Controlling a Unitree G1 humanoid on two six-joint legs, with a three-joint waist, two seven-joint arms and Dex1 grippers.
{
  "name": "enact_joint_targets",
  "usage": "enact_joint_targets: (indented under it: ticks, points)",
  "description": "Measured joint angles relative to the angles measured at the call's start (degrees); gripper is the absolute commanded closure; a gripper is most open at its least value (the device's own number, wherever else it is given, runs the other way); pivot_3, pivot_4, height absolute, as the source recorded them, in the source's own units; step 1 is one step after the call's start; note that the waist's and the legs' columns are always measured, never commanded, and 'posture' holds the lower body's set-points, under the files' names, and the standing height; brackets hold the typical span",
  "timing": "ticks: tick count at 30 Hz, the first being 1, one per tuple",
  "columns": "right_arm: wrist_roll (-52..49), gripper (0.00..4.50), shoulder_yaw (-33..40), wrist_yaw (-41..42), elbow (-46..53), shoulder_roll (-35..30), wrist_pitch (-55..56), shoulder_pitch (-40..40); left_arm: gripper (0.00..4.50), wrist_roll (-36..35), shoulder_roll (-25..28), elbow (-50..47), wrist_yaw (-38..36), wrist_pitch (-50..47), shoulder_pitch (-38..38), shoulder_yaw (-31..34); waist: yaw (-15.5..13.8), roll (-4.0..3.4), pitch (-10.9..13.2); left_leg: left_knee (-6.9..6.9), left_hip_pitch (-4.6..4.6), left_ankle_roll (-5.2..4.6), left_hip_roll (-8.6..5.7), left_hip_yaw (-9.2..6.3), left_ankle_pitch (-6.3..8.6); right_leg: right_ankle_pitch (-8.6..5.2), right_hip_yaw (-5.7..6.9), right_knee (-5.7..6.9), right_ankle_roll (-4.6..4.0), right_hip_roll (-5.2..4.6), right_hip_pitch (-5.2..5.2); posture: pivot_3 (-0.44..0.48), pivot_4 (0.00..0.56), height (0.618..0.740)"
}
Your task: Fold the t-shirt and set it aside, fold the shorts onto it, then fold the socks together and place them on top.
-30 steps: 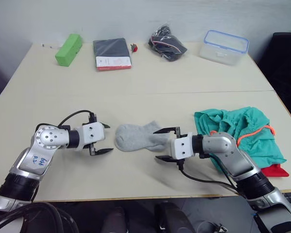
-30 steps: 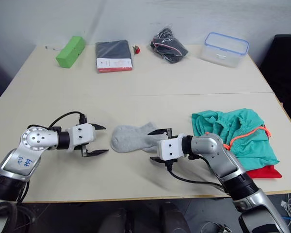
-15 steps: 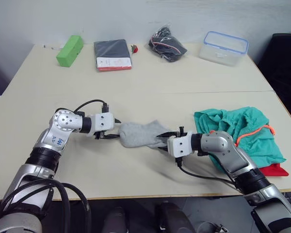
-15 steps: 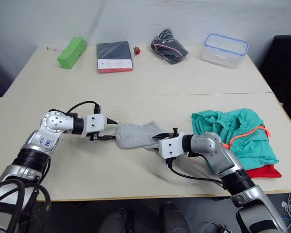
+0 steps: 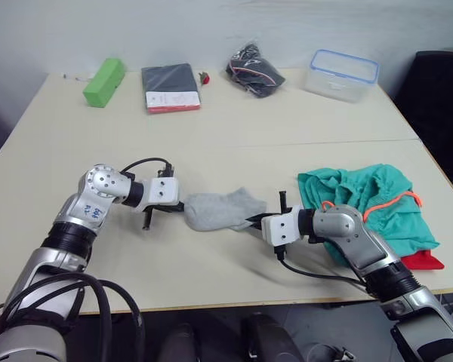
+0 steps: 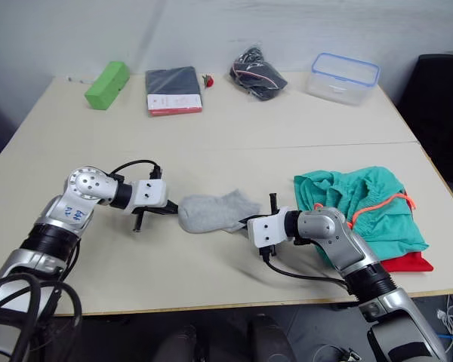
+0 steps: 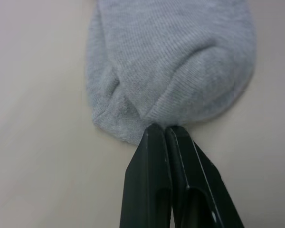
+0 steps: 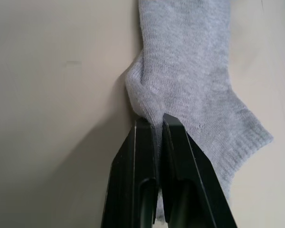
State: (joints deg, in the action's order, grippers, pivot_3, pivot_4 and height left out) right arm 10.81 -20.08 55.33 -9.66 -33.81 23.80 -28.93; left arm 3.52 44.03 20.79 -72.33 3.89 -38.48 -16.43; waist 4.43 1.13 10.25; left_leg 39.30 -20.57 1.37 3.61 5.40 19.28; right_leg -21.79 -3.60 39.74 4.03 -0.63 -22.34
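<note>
The grey socks (image 5: 219, 211) lie flat as one small heap at the table's front middle. My left gripper (image 5: 181, 205) is shut on their left end; the left wrist view has its black fingers (image 7: 152, 166) pressed together on the knit edge (image 7: 171, 71). My right gripper (image 5: 250, 221) is shut on the right end, pinching a raised fold (image 8: 147, 102). The teal shorts (image 5: 370, 200) with an orange drawstring lie bunched at the front right, on top of the red t-shirt (image 5: 423, 262), of which a corner sticks out.
Along the table's far edge stand a green block (image 5: 104, 72), a dark packaged garment (image 5: 171, 86), a black bagged bundle (image 5: 254, 70) and a clear box with a blue rim (image 5: 341, 73). A seam (image 5: 211, 145) crosses the tabletop.
The left gripper moved inward from beside the socks, and both grippers shut on the two ends. The socks stayed in about the same place. The shorts and t-shirt stayed put.
</note>
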Motion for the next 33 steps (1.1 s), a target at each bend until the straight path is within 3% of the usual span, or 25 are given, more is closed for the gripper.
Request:
enact_joint_targets:
  ticks: [8,13,17,20,23,27,30,32,33]
  points:
    - [-2.74,4.50,-2.25,4.87,-11.27,-1.68,18.46,-3.39,4.46,-3.62,8.31,-29.42,-1.27,-17.21,18.31,4.70,1.25,-0.01,0.01,-0.27,0.43,0.00,0.05,0.00,0.02,-0.04,0.01,-0.27,-0.06,0.05,0.37,0.000,0.150,0.740]
    - [-6.50,4.50,-3.83,9.05,-16.74,-1.68,26.23,-5.11,4.46,-6.24,11.13,-41.21,1.14,-24.22,28.12,8.73,1.12,-0.01,0.02,-0.27,0.45,-0.01,0.04,-0.05,0.05,-0.04,0.03,-0.31,-0.07,0.04,0.43,0.000,0.150,0.740]
    - [-8.11,4.50,-4.56,11.32,-19.05,-1.67,28.81,-5.91,4.46,-6.79,11.19,-44.40,4.46,-25.90,31.59,10.30,0.64,-0.01,0.02,-0.24,0.46,-0.01,0.04,-0.05,0.05,-0.04,0.04,-0.34,-0.07,0.04,0.47,0.000,0.150,0.740]
    - [-8.86,3.75,-4.55,11.85,-19.28,-1.67,28.23,-5.95,4.50,-6.84,11.08,-45.08,6.79,-25.71,32.81,10.86,0.43,-0.02,0.02,-0.24,0.46,-0.02,0.04,-0.06,0.05,-0.04,0.04,-0.34,-0.07,0.03,0.48,0.000,0.150,0.740]
    - [-10.38,2.77,-4.50,12.62,-18.10,-1.91,26.72,-5.83,3.87,-7.42,11.09,-45.17,7.79,-25.76,33.73,11.43,0.42,-0.02,0.02,-0.24,0.47,-0.01,0.04,-0.06,0.05,-0.04,0.05,-0.34,-0.07,0.04,0.50,0.000,0.150,0.740]
    - [-13.39,1.33,-4.13,13.76,-11.81,-4.87,23.24,-2.83,2.60,-10.90,11.70,-46.15,7.48,-27.02,38.11,15.35,0.39,-0.02,0.03,-0.28,0.44,-0.02,0.05,-0.11,0.07,-0.05,0.09,-0.38,-0.09,0.02,0.49,0.000,0.150,0.740]
    - [-16.85,0.33,-2.63,14.55,-5.49,-8.60,17.90,0.54,1.67,-17.43,11.63,-48.23,6.66,-31.55,41.37,21.25,0.29,0.00,0.11,-0.28,0.39,-0.10,0.05,-0.15,0.12,-0.05,0.13,-0.39,-0.09,-0.01,0.47,0.000,0.150,0.740]
    - [-18.31,0.32,-1.49,14.87,-2.67,-10.08,15.07,1.05,1.06,-21.33,11.01,-49.88,6.98,-34.81,41.26,24.44,0.26,0.03,0.15,-0.27,0.39,-0.28,0.05,-0.16,0.22,-0.05,0.13,-0.44,-0.09,-0.02,0.51,0.000,0.150,0.740]
    - [-19.03,0.32,-0.83,14.98,-1.03,-10.75,13.39,1.10,1.06,-23.51,10.99,-50.36,7.26,-36.84,40.93,25.82,0.24,0.03,0.15,-0.27,0.41,-0.29,0.05,-0.19,0.22,-0.05,0.16,-0.47,-0.09,-0.02,0.56,0.000,0.150,0.740]
